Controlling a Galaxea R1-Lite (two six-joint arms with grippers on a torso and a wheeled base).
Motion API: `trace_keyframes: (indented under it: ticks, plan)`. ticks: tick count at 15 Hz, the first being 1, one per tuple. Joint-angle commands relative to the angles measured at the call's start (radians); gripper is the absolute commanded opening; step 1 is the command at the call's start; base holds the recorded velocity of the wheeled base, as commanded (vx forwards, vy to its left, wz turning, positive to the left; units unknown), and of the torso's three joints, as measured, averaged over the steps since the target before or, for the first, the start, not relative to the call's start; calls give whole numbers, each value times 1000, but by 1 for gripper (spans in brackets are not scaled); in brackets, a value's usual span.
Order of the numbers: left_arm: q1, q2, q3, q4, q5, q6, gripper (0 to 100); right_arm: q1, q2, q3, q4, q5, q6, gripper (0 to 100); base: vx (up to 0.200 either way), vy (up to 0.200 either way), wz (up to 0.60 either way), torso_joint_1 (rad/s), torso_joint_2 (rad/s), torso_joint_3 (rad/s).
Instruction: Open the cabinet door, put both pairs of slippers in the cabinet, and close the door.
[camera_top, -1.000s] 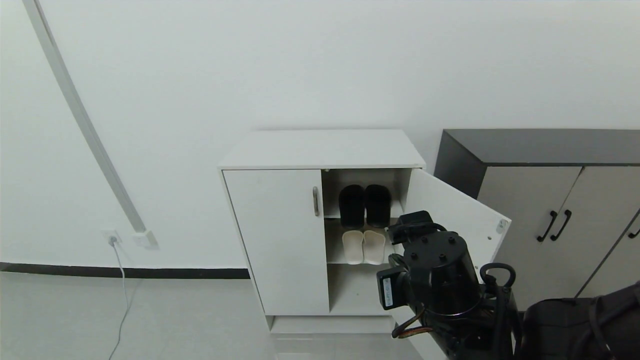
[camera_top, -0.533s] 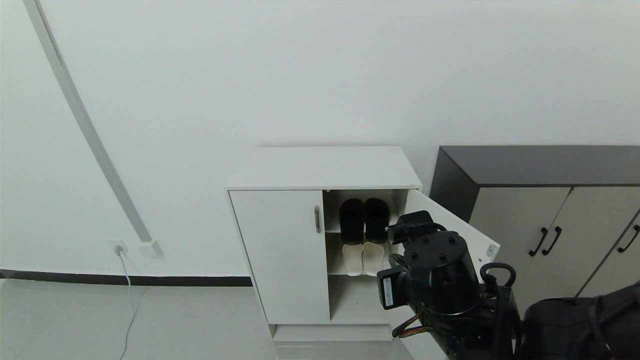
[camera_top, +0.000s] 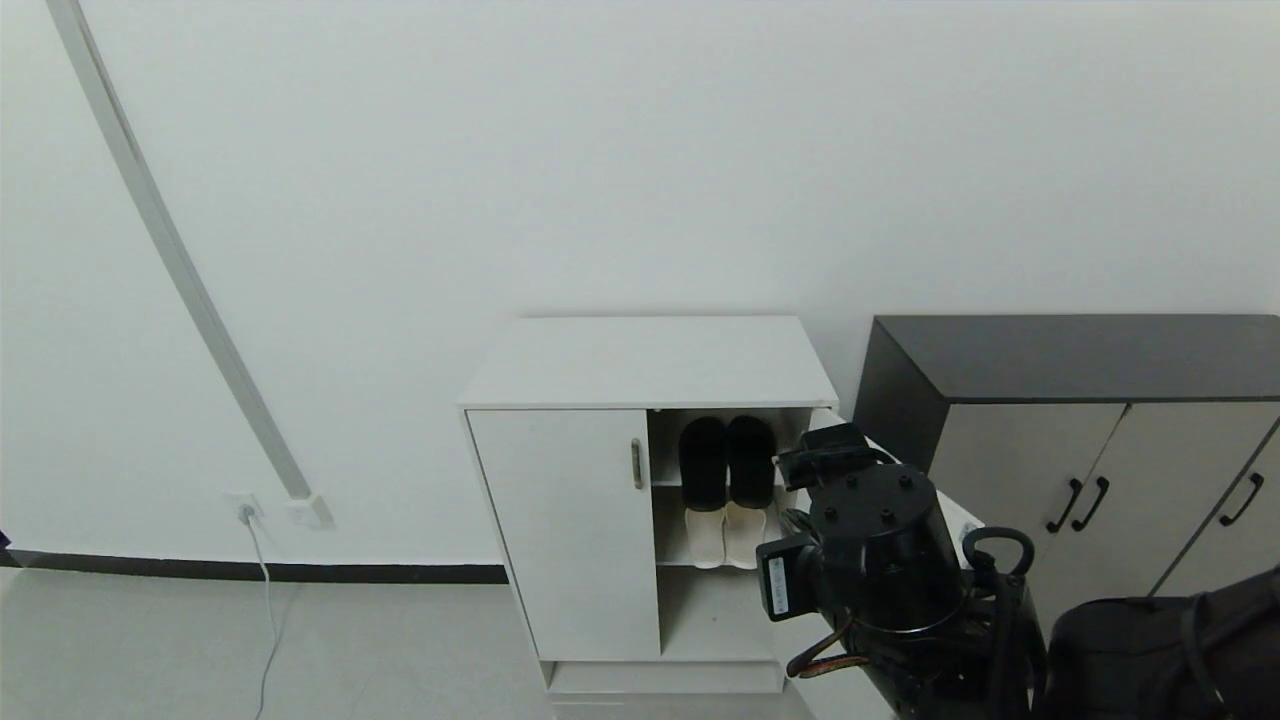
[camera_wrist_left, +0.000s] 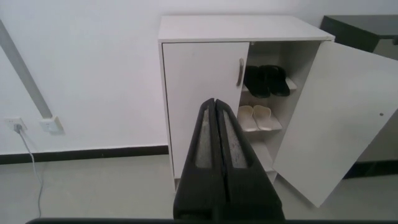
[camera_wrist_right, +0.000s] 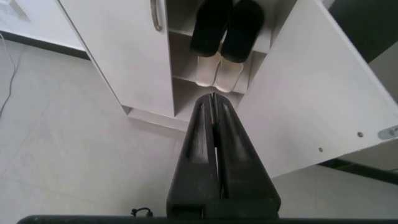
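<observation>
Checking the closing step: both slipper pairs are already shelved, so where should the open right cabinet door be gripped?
Probably the open door's free vertical edge, coming from the robot's right around its outer side. It stands swung wide with its bare inner side toward the robot, which offers nothing to grip. The shut right claw could open on that edge, or just push.

No legible txt anywhere. White label on right arm carries print, too small to read.

Slippers shelved, cabinet door open
</observation>
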Motion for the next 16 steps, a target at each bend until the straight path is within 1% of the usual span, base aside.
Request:
trace_keyframes:
  ticks: [1,6,10,16]
  plan:
    - [0,1,0,0,0,0,0,0,-9,2,0,0,-3,0,0,0,0,163,-369,-193]
    - [0,1,0,0,0,0,0,-9,-13,1,0,0,-3,0,0,0,0,159,-348,-181]
    - [0,1,0,0,0,0,0,-9,-13,4,0,0,-11,0,0,0,0,12,-20,-9]
    - [0,1,0,0,0,0,0,-12,-12,5,0,0,-18,0,0,0,-600,7,-1,-1]
